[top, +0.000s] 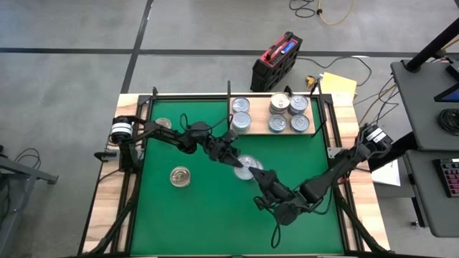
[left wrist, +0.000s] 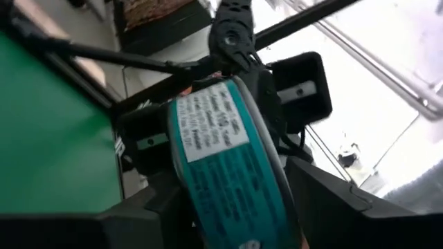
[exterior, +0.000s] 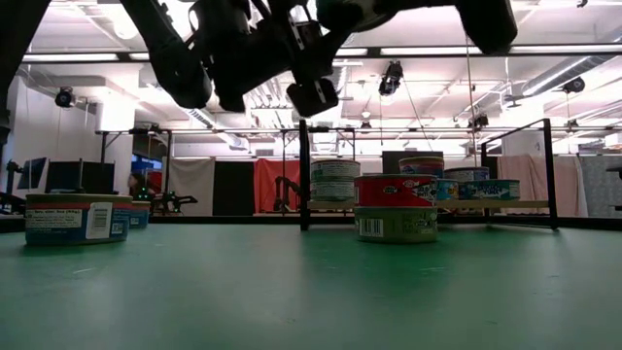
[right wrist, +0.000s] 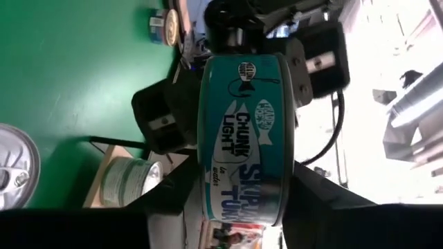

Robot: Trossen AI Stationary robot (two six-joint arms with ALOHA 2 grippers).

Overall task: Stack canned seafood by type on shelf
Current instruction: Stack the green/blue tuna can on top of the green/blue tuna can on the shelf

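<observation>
Teal-sided and silver-lidded, one can [top: 247,167] hangs above mid-mat between the left pincer [top: 234,160] and the right pincer [top: 262,182], a handover by the look of it. The right wrist view shows its own fingers pinching the can; whether the left's fingers clasp it or stand spread, I cannot tell. Done well, one pincer lets go only once the other grips firmly. The high view shows cans already on the shelf [top: 264,97]; the low view adds a stacked pair [exterior: 395,208] standing on the mat.
</observation>
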